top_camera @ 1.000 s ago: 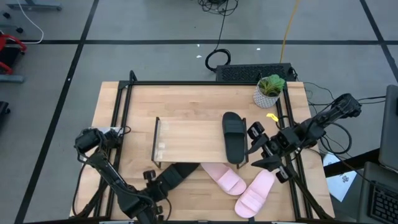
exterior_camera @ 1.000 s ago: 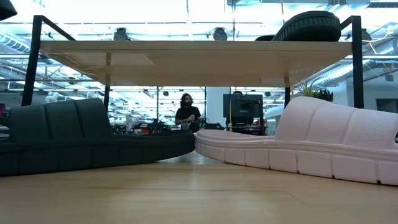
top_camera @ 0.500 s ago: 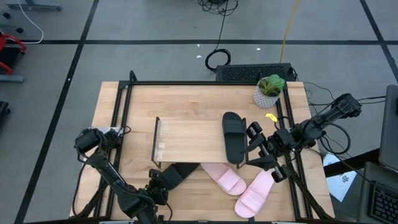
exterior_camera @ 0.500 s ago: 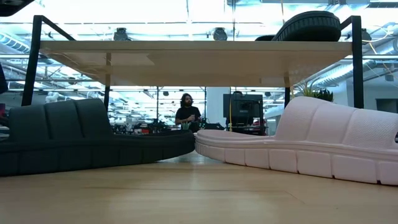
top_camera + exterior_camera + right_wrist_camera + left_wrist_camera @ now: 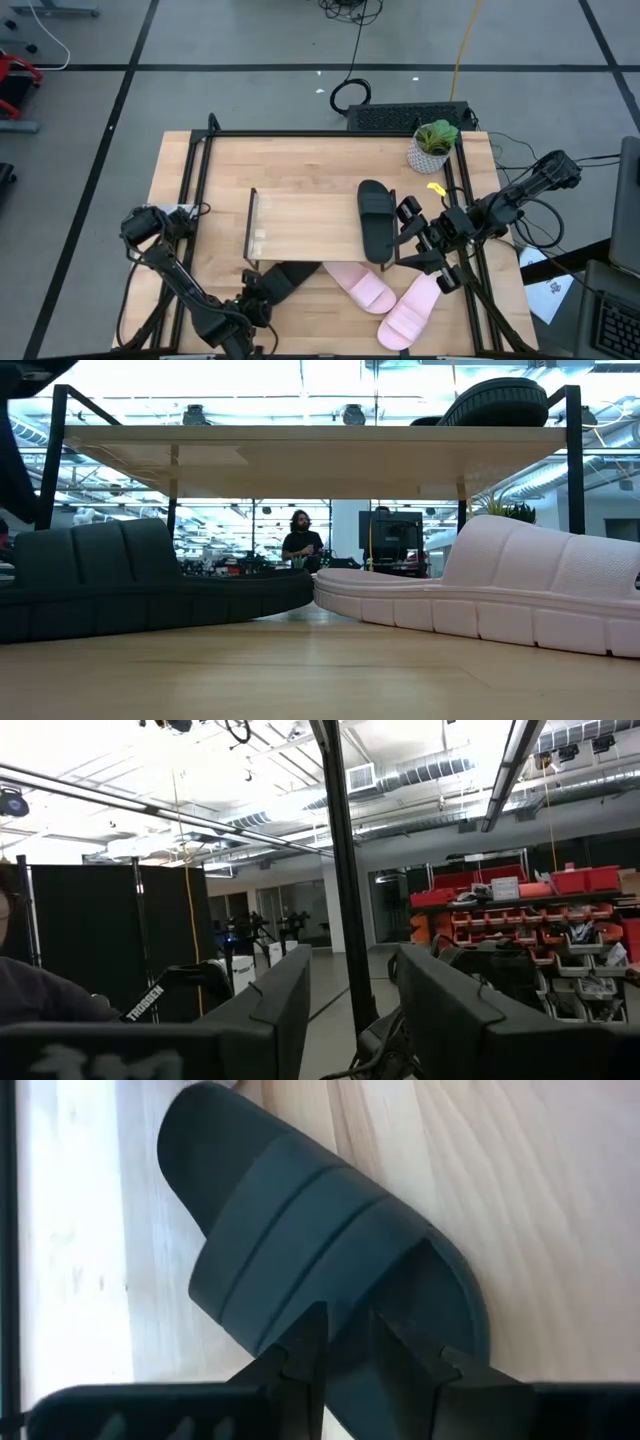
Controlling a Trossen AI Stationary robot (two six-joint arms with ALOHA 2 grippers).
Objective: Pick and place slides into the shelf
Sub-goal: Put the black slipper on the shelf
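- Your left tool (image 5: 345,1350) is at the near edge of the bench (image 5: 300,165), at the toe end of the black slide (image 5: 283,279) that lies on the bench in front of the shelf (image 5: 305,225).
- In the left wrist view the fingers (image 5: 305,1355) stand narrowly apart right at that slide's toe rim, in front of its strap; I cannot tell whether they pinch the rim or only hover over it.
- Your right tool (image 5: 413,238) sits just beside the shelf's right end, level with the second black slide (image 5: 376,220).
- Its fingers (image 5: 285,1000) stand apart with nothing between them, so it is released; its wrist view looks off into the room.
- The second black slide lies on the shelf's wooden top, at the right end, lengthwise front to back.
- Two pink slides lie on the bench in front of the shelf's right half: one pink slide (image 5: 362,283) partly under the shelf's front edge, the other pink slide (image 5: 410,308) angled to its right, near the bench's front edge.
- In the low view the bench-level black slide and a pink slide meet heel to heel under the shelf.
- A potted plant (image 5: 433,145) stands at the bench's far right corner.
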